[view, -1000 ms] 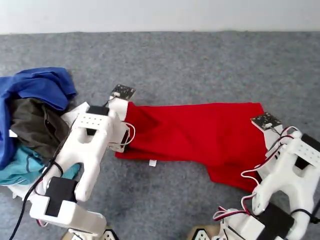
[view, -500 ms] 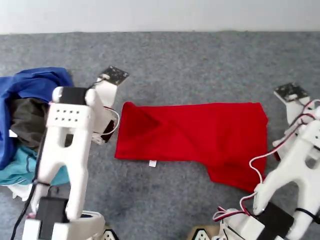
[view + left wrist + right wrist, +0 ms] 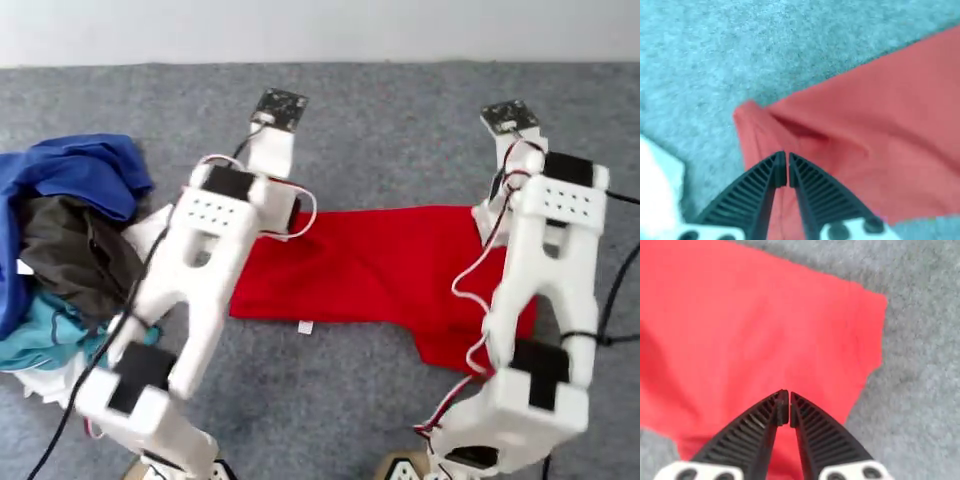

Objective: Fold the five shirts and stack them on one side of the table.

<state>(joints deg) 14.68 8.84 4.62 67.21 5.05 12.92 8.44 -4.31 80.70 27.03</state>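
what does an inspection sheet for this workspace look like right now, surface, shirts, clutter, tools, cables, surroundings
surface: grey cover, no marks seen
job's things: red shirt lying flat mid-table, one part jutting out on the near side; pile of shirts unfolded at one side of the table, blue one on top
clutter: nothing seen
tools: left tool shut, over the red shirt near a corner; right tool shut, over the red shirt near its other end
cables: thin wires looped along both arms; black cable running down by the pile
surroundings: pale wall behind the table
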